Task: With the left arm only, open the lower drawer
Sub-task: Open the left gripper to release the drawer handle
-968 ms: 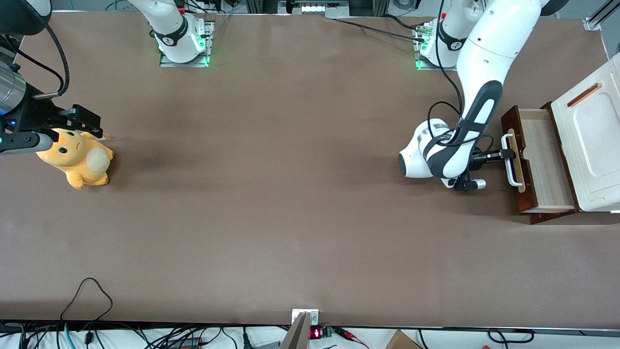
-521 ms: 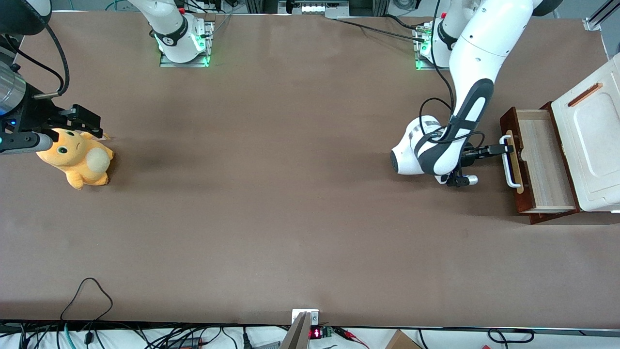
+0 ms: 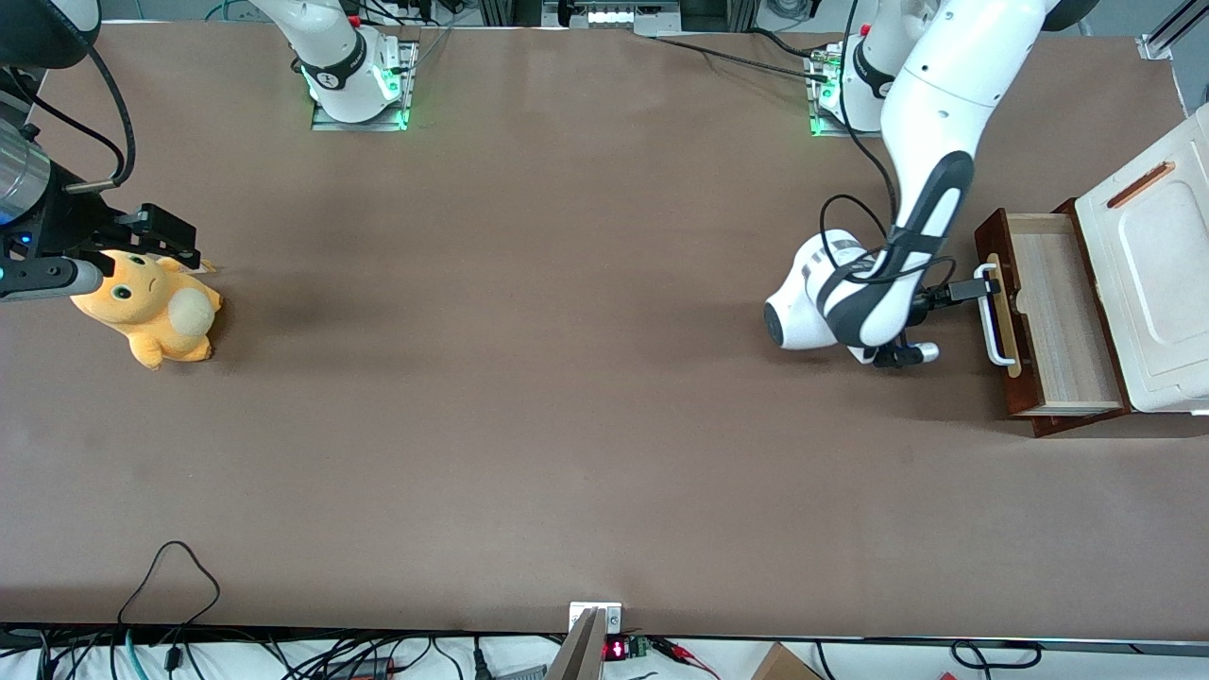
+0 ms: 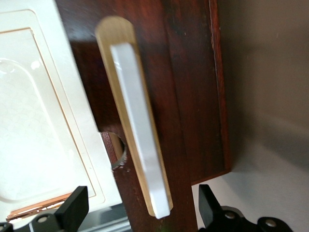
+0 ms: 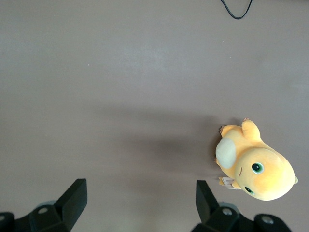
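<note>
Fingers (image 4: 72, 211) on my gripper (image 3: 973, 289) were spread wide w/ nothing between them; wrist view showed the white bar handle (image 4: 140, 130) apart from both tips, so I'd judge I'd let go on purpose. Lower drawer (image 3: 1050, 321) sat pulled well out from under the white cabinet top (image 3: 1148, 283), light wood inside showing, at my arm's end of the table, so the job looked about done. My gripper hung just beside the handle, in front of the drawer. Table (image 3: 529, 397) was plain brown, matte, mostly bare. Orange plush toy (image 3: 156, 312) lay twd the parked arm's end. Cables ran along the edge nearest the front cam.
</note>
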Robot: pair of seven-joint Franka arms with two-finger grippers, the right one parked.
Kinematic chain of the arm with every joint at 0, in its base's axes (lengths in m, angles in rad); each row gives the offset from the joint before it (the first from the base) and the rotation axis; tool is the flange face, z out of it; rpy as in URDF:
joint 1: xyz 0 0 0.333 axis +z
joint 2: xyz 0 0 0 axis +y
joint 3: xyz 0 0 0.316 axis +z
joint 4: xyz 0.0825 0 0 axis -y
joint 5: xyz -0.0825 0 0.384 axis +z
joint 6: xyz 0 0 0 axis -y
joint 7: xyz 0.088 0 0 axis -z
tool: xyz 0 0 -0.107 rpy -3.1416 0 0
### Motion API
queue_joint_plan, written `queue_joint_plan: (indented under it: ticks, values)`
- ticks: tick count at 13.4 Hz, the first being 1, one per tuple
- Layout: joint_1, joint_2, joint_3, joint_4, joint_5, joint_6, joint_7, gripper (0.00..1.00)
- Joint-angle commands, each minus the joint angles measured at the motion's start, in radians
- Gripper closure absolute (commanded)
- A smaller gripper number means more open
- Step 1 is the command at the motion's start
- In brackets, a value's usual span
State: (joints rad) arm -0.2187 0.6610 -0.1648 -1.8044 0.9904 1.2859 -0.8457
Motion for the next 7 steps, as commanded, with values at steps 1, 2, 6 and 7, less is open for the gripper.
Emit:
queue_joint_plan:
  ticks: [1,2,6,7]
  values:
    - [0.033,-0.040,0.008,0.103,-0.093,0.018,0.123,0.00]
    - [0.044,-0.056,0.014,0.132,-0.119,0.032,0.176,0.00]
    - [0.055,-0.119,0.103,0.282,-0.298,0.041,0.423,0.00]
    - [0.056,-0.138,0.123,0.305,-0.346,0.042,0.475,0.00]
